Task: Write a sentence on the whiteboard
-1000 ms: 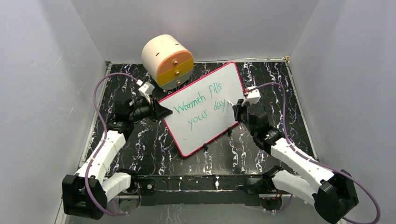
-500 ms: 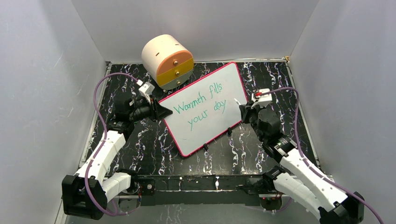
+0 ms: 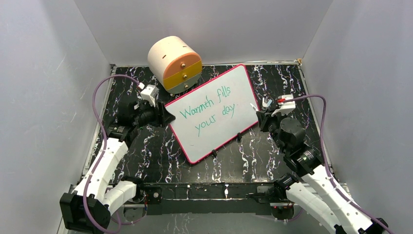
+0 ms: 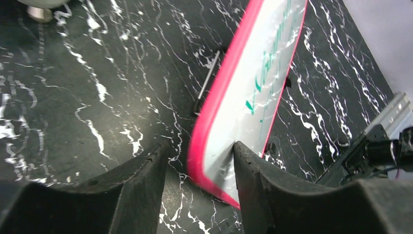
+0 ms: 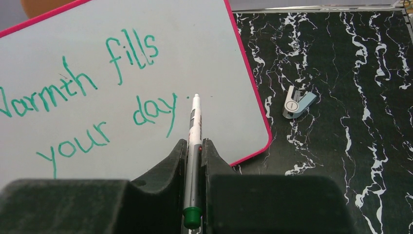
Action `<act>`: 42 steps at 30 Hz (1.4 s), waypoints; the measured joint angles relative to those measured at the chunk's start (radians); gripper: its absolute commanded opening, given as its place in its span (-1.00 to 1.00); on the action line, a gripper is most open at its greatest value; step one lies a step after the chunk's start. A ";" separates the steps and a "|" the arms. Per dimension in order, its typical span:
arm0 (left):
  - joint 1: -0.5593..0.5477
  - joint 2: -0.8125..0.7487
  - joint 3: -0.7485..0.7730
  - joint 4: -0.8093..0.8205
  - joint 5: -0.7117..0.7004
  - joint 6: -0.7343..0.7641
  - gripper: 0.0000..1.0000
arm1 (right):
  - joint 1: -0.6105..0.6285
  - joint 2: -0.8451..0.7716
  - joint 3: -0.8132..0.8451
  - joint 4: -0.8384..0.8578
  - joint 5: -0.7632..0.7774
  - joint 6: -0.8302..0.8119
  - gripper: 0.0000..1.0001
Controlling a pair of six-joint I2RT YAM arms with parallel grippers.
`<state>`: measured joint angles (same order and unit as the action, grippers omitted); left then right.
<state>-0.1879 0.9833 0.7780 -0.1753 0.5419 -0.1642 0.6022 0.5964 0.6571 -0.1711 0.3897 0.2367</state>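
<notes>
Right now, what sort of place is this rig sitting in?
Probably an enclosed lab test cell: plain grey panel walls box in a black white-veined marble-look tabletop, with staged props, a pink-rimmed white rectangular whiteboard and a cream cylindrical drawer unit.

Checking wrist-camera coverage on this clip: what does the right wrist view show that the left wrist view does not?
Only the right wrist view: the right pincer shut on a marker, the sentence readable, and a small white and grey-blue stapler-like tool on the table. Only the left wrist view: the left pincer open, its fingers either side of the whiteboard at its red rim. Both: the whiteboard, green writing, the black marbled table.
</notes>
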 measured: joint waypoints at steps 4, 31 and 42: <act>-0.001 -0.035 0.073 -0.074 -0.081 -0.010 0.40 | 0.000 -0.033 0.007 -0.020 0.000 0.001 -1.00; 0.039 0.057 0.217 -0.358 -0.715 -0.120 0.76 | 0.000 -0.146 -0.002 -0.059 -0.059 0.022 -1.00; 0.078 0.153 0.218 -0.343 -0.812 -0.129 0.57 | 0.000 -0.146 -0.016 -0.059 -0.068 0.022 -1.00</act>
<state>-0.1097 1.1358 0.9962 -0.5179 -0.2703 -0.2928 0.6022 0.4503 0.6411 -0.2298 0.3218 0.2588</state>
